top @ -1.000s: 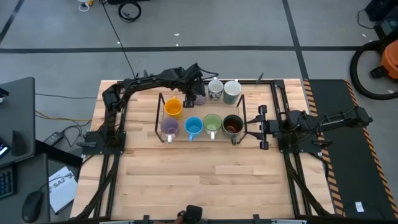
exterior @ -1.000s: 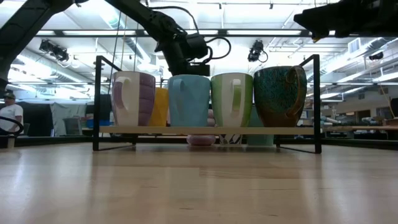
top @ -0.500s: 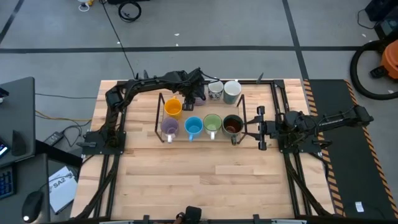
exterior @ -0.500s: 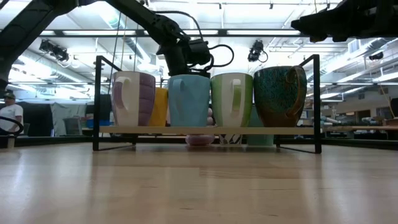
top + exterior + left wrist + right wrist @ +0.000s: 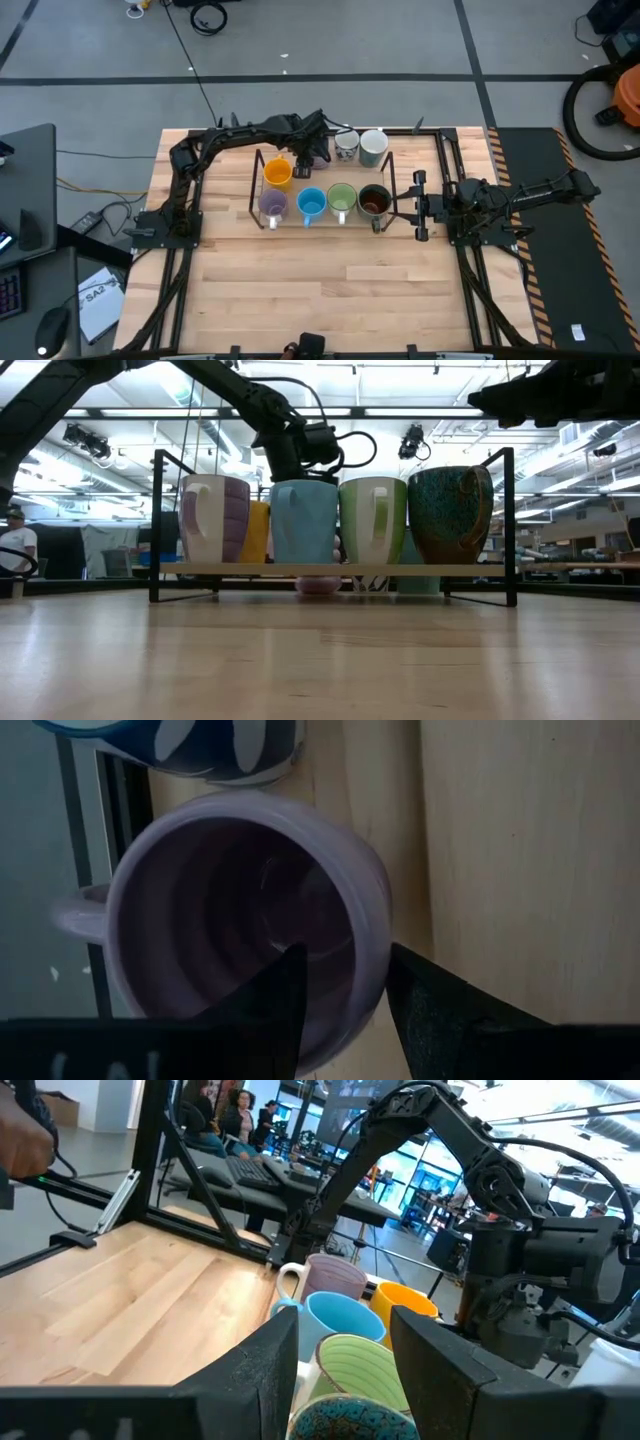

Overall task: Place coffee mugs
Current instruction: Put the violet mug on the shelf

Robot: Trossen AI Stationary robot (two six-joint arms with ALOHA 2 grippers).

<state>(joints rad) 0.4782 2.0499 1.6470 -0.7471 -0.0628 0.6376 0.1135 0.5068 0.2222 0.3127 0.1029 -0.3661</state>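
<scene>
left wrist view: the left tool [image 5: 345, 995] has been narrowed over the rim of the lavender mug [image 5: 240, 910] on the table [image 5: 520, 850] behind the rack [image 5: 322, 190], so a lift seems near.

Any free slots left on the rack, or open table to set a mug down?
Rack: front row is full; back row holds only the orange mug, so the slots right of it look free. The left hand is on the lavender mug there, so it's crowded. The table is bare in front of the rack.
</scene>
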